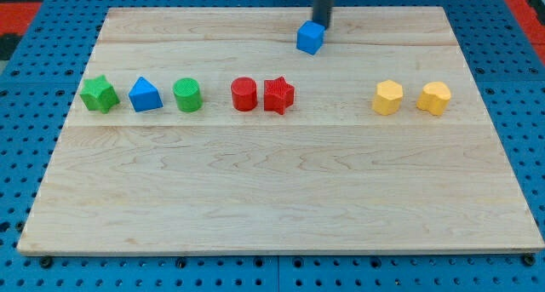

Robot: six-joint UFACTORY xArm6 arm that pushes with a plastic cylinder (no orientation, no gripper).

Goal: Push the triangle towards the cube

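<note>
A blue triangle [146, 95] lies at the view's left on the wooden board [281, 190], between a green star [99, 94] and a green cylinder [187, 95]. A blue cube [311, 37] sits near the view's top, centre. My tip [324, 23] comes down from the top edge as a dark rod and ends just above and right of the cube, touching or nearly touching it. The tip is far to the right of the triangle.
A red cylinder [243, 94] and a red star [278, 95] sit side by side at mid-board. A yellow hexagon [388, 97] and a yellow heart-like block [433, 98] sit at the right. A blue pegboard [25, 156] surrounds the board.
</note>
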